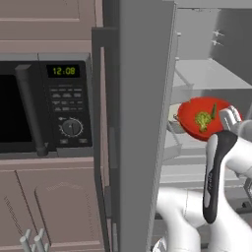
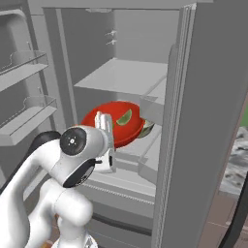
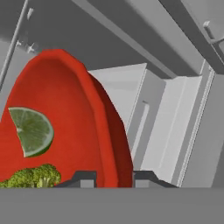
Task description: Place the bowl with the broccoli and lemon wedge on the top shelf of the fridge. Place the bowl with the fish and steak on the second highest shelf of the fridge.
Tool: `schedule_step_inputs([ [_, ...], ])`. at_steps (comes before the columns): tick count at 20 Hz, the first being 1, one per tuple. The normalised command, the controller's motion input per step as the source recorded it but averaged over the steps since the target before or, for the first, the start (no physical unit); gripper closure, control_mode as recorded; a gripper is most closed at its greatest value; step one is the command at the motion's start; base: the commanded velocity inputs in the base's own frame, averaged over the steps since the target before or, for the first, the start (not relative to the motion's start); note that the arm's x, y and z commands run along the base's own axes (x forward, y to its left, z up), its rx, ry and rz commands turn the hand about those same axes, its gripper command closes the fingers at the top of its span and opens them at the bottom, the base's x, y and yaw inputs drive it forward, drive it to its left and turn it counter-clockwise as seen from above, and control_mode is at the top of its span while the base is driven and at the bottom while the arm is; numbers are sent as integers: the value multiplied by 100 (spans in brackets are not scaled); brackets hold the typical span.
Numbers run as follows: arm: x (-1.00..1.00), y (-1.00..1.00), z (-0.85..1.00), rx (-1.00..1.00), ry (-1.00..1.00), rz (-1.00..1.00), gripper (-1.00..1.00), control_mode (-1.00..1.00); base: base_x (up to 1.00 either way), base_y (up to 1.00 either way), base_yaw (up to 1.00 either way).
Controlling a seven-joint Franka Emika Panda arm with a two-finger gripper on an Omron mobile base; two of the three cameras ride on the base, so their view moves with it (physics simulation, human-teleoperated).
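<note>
Clamping the rim of the smooth, glossy red bowl (image 3: pixel 65 118), the two small dark fingers (image 3: pixel 87 178) straddle its thin wall, one tip inside the hollow and one outside. Rounded and deep, the bowl rises ahead of the fingers, tilted, inside the open fridge (image 2: pixel 121 77) of flat, matte grey panels. Just inside the inner fingertip lies a knobbly green broccoli floret (image 3: pixel 35 176); beyond it, farther up the bowl's curved wall, rests a pale-fleshed, dark-rinded lemon wedge (image 3: pixel 31 130). A flat grey shelf (image 2: pixel 121 75) spans the fridge above the bowl.
</note>
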Motion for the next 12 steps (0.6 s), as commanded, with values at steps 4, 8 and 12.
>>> schedule_step_inputs([
  [4, 0, 1, 100, 4, 0, -10, 100, -100, 0, 0, 0],
  [8, 12, 0, 100, 5, 0, -8, 100, -100, 0, 0, 0],
  [12, 28, -2, 94, 3, -1, -9, 100, -100, 0, 0, 0],
])
